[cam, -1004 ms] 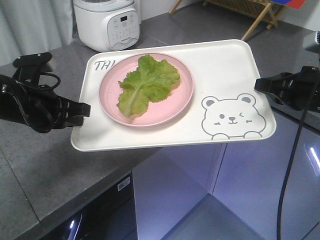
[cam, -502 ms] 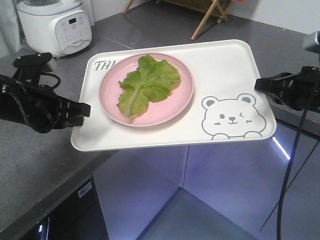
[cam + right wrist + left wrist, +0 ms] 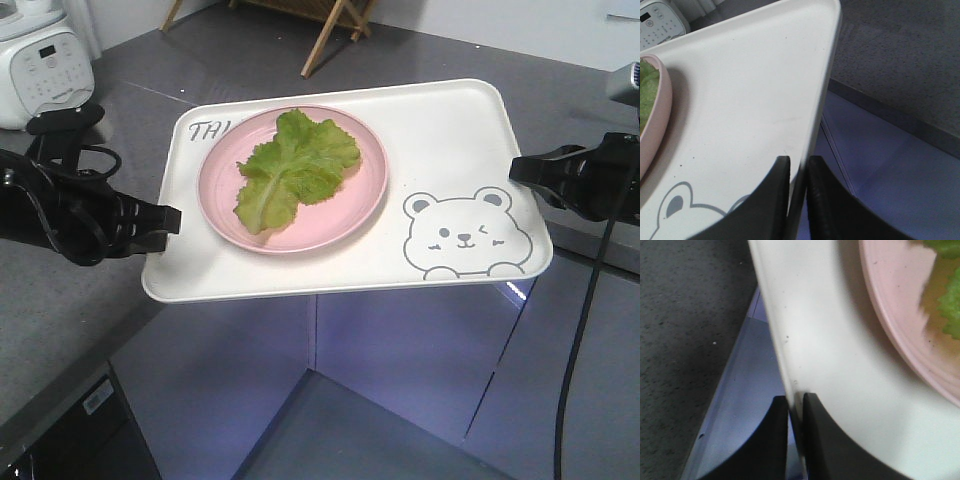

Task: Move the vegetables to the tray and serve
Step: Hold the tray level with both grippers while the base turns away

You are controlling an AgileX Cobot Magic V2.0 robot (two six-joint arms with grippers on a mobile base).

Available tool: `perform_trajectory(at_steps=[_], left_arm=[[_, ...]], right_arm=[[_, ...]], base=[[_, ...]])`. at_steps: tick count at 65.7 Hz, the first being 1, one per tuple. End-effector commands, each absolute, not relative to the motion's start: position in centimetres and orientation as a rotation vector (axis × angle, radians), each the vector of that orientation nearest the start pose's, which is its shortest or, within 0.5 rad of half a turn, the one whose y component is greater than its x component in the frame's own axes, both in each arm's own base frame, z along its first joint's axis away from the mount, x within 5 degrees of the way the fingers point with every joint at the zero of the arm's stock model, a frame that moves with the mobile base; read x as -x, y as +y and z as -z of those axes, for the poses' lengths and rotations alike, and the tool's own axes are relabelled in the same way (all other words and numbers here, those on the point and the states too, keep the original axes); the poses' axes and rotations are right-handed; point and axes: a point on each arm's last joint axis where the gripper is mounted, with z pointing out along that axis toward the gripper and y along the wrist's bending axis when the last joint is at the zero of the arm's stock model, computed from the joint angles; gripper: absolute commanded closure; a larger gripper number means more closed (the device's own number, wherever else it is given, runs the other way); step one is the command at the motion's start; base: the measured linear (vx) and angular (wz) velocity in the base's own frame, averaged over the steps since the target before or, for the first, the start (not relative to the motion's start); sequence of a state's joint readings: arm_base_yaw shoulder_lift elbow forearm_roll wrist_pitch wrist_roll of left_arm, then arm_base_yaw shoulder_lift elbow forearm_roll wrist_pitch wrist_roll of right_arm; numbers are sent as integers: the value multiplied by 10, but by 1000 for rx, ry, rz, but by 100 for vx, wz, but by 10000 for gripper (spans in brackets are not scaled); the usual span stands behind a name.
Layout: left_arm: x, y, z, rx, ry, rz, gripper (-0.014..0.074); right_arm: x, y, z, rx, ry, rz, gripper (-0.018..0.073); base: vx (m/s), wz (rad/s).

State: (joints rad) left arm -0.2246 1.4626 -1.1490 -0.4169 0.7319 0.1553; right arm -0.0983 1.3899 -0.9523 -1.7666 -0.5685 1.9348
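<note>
Exterior front-facing view showed the tray [image 3: 450,150] level, reaching past the grey counter [image 3: 60,310] edge with open room beneath. The pink plate [image 3: 215,195] on it carried the lettuce leaf [image 3: 295,165], lying between the left gripper [image 3: 172,220] and right gripper [image 3: 516,168], each clamped narrowly on a short rim.

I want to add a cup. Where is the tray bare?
The cream-white rectangular plastic tray is bare between the round pink plate and the right gripper, above the grey bear drawing. The plate with the green lettuce leaf crowds the left side.
</note>
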Motion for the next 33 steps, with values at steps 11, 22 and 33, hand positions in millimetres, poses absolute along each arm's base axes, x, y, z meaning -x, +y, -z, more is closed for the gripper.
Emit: perform_trajectory(at_steps=[11, 22, 33], left_arm=[[-291, -102, -331, -212, 2376, 580, 602], [-291, -102, -331, -212, 2376, 580, 602], [-291, -102, -331, -212, 2376, 580, 602]], right_arm=[[-294, 26, -329, 183, 1949, -651, 482], [-295, 26, -329, 182, 1949, -649, 482], [-295, 26, -329, 182, 1949, -649, 482]], base=[[-2, -26], [-3, -25], [-3, -25]])
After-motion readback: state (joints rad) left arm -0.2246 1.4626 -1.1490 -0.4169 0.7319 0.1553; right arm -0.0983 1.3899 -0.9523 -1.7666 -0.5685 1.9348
